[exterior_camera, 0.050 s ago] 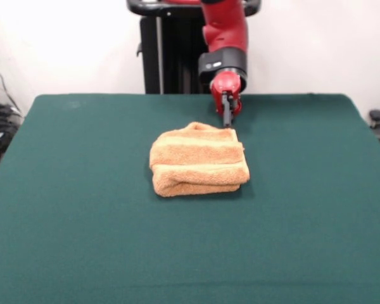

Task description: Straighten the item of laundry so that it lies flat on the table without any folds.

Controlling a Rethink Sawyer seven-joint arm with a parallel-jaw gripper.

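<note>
The small orange-tan terry-cloth hand towel [199, 160] is lying bunched and folded over on itself, roughly mid-table, a bit toward the far side, on the large dark green felt-covered table [82, 240]. Its long axis is running left-right across the scene, approx. parallel to the table's far edge; the short axis is pointing near-far. A thick rolled fold is sitting along the near edge, w/ layers stacking up behind it, and a flatter woven band is showing as a paler stripe running left-right across the top. The far edge is humping up slightly at center. The red and black robot arm [225, 31] is reaching down from above, w/ its slim dark gripper [227, 121] tilted well off vertical at the towel's far right corner, tip touching or just beside the cloth there; can't tell which. Whether the pincer is spread, pressed together or pinching the cloth can't be told. No brands, labels or legible writing are showing on the towel or arm.
</note>
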